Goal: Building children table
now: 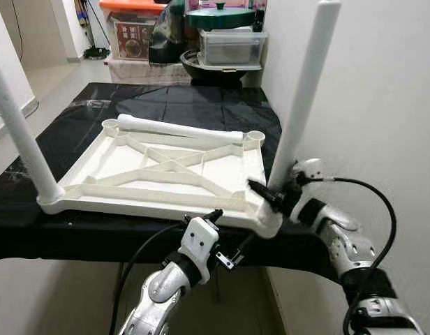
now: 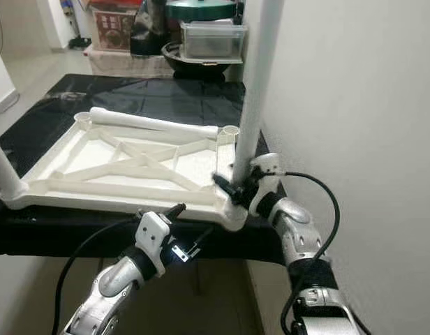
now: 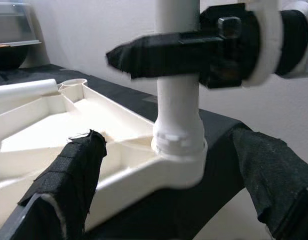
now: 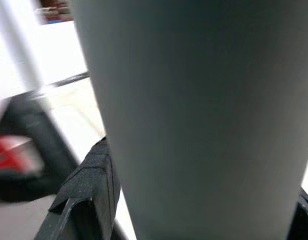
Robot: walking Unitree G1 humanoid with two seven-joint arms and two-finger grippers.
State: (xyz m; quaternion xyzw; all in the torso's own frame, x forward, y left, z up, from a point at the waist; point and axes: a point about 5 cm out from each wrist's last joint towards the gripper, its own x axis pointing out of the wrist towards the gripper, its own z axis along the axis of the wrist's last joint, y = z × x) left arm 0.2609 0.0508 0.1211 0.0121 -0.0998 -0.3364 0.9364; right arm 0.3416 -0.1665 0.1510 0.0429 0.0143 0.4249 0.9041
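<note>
Showing: an upturned white tabletop (image 1: 166, 171), ribbed underside up, used here as the landmark.
Black cover (image 1: 82, 132): a dark sheet under the tabletop, spread over the work surface.
Tabletop: rigid moulded plastic, judged light; its near edge lies along the cover's front edge.
Fitted leg (image 1: 302, 98): a white tube upright in the tabletop's near right corner socket (image 3: 179, 150), close to the wall.
Second leg (image 1: 19, 132): upright in the near left corner.
Loose leg (image 1: 176, 128): lying along the tabletop's far edge, between two empty sockets.
Right gripper (image 1: 271, 192): clamped on the fitted leg just above its socket, one black finger on each side.
Left gripper (image 1: 225, 241): below the tabletop's near edge, fingers spread wide, holding nothing.
Handling: the tubes look smooth and stiff, probably slippery; a low hold near the socket seems best for pressing or twisting a leg home.
Grip on loose leg: mid-length should balance it.
</note>
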